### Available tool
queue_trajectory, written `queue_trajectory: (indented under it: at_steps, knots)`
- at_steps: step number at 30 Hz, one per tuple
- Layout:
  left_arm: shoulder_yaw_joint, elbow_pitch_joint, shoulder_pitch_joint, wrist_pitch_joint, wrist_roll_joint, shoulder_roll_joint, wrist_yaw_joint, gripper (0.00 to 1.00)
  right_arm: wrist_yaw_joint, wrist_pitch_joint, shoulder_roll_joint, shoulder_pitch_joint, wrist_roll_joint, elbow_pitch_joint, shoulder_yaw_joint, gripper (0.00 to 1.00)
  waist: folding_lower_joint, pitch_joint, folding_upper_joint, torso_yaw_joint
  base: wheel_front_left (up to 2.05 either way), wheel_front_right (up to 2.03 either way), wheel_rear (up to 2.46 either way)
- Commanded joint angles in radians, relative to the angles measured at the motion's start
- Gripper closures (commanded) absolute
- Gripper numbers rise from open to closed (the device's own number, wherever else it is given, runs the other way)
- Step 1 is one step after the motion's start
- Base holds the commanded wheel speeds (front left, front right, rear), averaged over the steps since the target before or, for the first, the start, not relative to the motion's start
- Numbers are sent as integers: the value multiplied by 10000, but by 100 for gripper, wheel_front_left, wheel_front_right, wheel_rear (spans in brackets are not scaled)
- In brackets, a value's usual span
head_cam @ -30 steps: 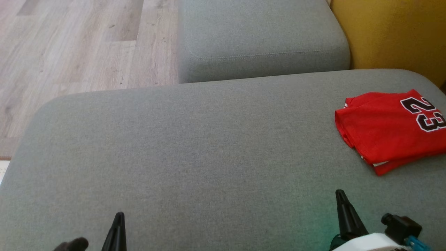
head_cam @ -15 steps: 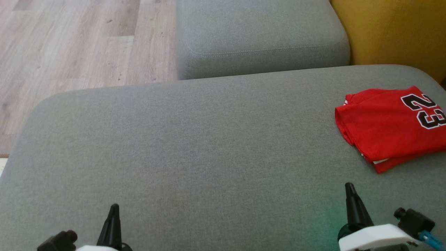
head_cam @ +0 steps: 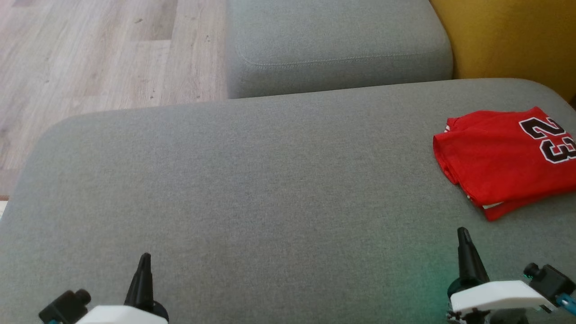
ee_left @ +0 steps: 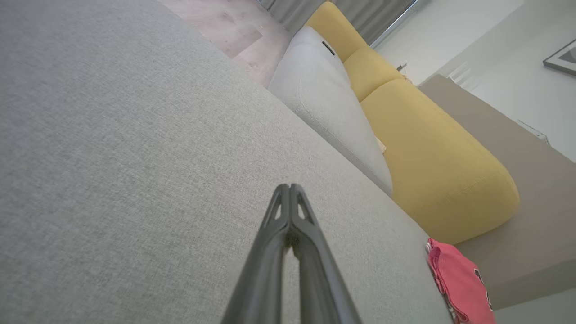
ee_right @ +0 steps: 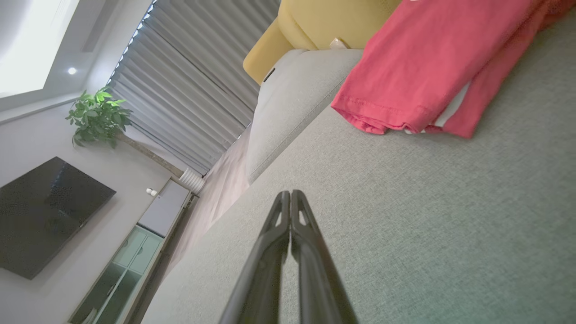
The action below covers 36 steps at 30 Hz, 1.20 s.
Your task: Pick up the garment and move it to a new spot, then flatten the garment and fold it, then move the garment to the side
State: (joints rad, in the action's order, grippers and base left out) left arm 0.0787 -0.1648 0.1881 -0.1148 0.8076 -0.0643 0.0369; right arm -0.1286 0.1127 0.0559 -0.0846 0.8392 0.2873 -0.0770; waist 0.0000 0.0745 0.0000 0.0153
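Left gripper [head_cam: 144, 257] and right gripper [head_cam: 463, 232] closed, empty; folded red garment [head_cam: 499, 162] on grey cushion [head_cam: 270, 180], yellow cushion [head_cam: 508, 40] behind

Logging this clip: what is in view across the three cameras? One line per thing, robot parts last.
jersey: one, red with a black number, folded, right side of the near cushion
near cushion: one, grey, wide, in front of the robot
far cushion: one, grey, beyond the near cushion
backrest cushions: at least two, yellow, behind the grey cushions
floor: one, pale wood, far left
television: one, black, on the wall
plant: one, green, beside the curtain
curtain: one, grey, far end of the room
left gripper: one, dark, shut, lower left
right gripper: one, dark, shut, lower right, apart from the jersey
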Motion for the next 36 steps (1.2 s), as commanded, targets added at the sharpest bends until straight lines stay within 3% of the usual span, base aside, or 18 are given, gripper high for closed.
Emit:
queue_trajectory:
  at_steps: [1, 36]
  knots:
    - [-298, 245, -610, 54, 362, -161, 102, 100, -10, -63, 174, 583, 359, -354, 14, 100, 0, -21, 0, -5, 0, 0, 0]
    - [-914, -294, -1827, 1032, 4593, -176, 542, 100, -16, -1058, 197, 1272, 4391, -404, 810, 100, 0, -419, 0, -83, 0, 0, 0]
